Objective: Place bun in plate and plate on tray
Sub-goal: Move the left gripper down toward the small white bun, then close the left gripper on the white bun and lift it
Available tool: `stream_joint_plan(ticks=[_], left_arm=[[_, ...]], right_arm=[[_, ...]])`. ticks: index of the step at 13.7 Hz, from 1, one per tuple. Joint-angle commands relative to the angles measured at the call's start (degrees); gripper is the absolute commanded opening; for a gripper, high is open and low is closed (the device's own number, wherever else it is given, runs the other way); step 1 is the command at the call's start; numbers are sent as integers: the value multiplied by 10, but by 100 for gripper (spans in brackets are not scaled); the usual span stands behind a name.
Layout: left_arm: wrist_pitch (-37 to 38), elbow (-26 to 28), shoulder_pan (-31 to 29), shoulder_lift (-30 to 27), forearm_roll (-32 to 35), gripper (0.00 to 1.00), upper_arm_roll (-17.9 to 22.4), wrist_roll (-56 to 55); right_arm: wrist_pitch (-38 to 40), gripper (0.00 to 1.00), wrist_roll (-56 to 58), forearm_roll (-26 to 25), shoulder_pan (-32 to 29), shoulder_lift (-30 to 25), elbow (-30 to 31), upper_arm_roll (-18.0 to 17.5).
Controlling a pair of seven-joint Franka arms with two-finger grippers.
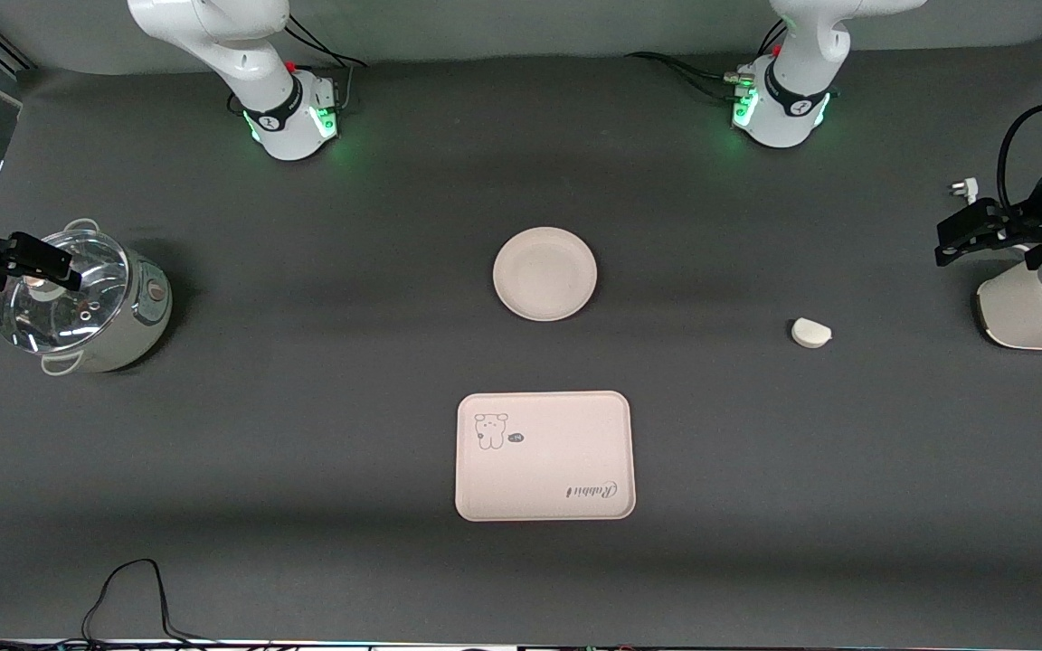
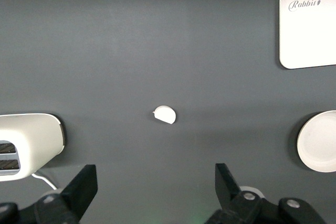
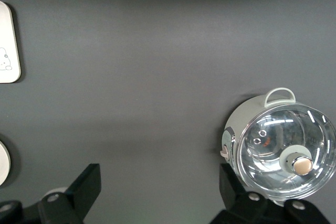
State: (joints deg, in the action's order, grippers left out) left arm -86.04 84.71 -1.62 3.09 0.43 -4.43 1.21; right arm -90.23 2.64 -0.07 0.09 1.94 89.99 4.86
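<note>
Bun [image 1: 811, 333] is seen lying on the table [image 1: 304, 452] toward the left arm's end, well apart from plate [image 1: 544, 273]. Plate is empty, mid-table; tray [image 1: 545, 456] is nearer the front camera, toward that table edge. Left gripper [image 2: 155, 192] is held over bun, fingers spread wide, nothing gripped. Right gripper [image 3: 157, 192] is held over bare table beside a glass-lidded pot [image 1: 82, 303], fingers likewise wide, empty.

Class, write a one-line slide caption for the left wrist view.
Open left gripper hangs above the bun on the dark table; tray, plate and toaster at the edges.
</note>
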Motion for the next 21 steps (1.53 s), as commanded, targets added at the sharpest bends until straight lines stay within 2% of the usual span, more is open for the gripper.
stream_joint_plan(ticks=[1, 4, 5, 7, 12, 15, 18, 21], left_arm=[[14, -8, 1, -1, 1, 100, 3, -7], [32, 6, -3, 3, -7, 100, 8, -2], [53, 19, -3, 8, -8, 100, 8, -3], [38, 68, -3, 9, -3, 100, 9, -5], [-205, 272, -3, 2, 4, 100, 10, -5], [-340, 360, -4, 17, 4, 100, 11, -6], [-506, 456, -3, 41, 4, 100, 13, -26], [-583, 491, 2, 87, 4, 100, 13, -80]], right_arm=[[6, 100, 6, -11, 7, 0, -3, 5], [6, 100, 5, -11, 8, 0, -2, 4], [7, 100, 5, -11, 8, -1, -1, 4], [9, 100, 5, -11, 8, -2, -1, 4], [12, 100, 5, -10, 8, -2, 1, 4], [12, 100, 5, -10, 8, -2, 1, 4], [12, 100, 5, -10, 8, -2, 2, 4], [12, 100, 5, -10, 8, -1, 4, 4]])
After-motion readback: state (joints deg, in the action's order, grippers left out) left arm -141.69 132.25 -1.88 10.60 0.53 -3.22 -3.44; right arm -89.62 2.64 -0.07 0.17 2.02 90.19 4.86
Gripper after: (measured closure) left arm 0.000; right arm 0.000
